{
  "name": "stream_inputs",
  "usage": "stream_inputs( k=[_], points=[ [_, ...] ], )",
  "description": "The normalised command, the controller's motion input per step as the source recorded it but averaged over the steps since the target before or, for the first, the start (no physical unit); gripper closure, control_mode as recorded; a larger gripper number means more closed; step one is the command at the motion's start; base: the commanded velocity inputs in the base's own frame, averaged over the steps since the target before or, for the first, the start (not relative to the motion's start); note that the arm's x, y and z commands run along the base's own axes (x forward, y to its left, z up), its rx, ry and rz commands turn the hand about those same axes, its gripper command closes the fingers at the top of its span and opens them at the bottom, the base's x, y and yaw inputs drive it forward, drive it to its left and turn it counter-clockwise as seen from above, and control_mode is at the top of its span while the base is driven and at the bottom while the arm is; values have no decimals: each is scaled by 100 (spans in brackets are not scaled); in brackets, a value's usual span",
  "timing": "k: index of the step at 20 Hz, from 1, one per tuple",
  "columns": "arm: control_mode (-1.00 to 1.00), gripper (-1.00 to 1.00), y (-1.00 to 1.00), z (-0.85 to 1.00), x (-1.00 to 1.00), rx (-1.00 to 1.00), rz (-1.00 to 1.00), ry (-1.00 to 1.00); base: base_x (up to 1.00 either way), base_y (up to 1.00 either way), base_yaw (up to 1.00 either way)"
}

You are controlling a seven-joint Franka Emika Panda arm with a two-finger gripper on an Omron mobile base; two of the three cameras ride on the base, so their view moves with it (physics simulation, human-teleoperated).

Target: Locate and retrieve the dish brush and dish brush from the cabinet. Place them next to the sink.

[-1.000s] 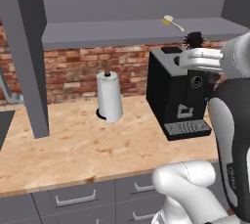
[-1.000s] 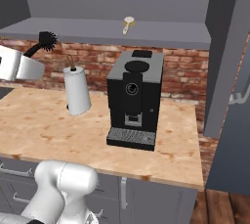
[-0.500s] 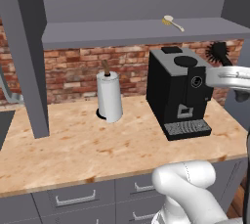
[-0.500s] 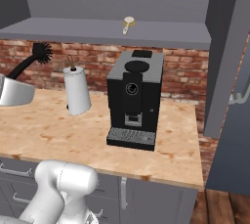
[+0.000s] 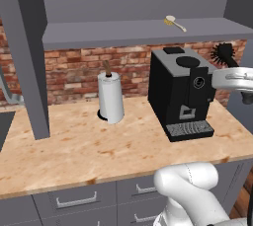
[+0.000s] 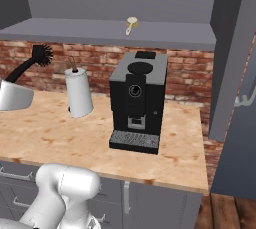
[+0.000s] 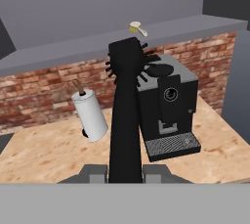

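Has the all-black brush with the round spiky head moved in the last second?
Yes. The black brush, held in the gripper, has swung from in front of the black coffee machine out past its right side, away from the grey cabinet shelf.

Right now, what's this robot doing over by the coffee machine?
The robot has the black dish brush clamped in its gripper and holds it up in the air near the black coffee machine, bristle head upward. The cream-handled dish brush lies on the grey cabinet shelf above the counter, not yet fetched. A paper towel roll stands on the wooden counter beside the machine. Neither brush is by the sink yet.
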Motion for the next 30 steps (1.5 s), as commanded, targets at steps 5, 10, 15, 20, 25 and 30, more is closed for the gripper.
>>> stream_inputs(
  k=[5,10,15,20,25,30],
  points=[
    [-100,100,0,0,0,0,0,0,0,0,0],
    [100,100,0,-1,-1,0,0,0,-12,0,0],
    [100,100,0,0,0,0,0,0,-51,0,0],
    [100,100,0,0,0,0,0,0,-49,0,0],
    [100,100,0,0,0,0,0,0,-35,0,0],
    [100,100,0,0,0,0,0,0,-26,0,3]
  ],
)
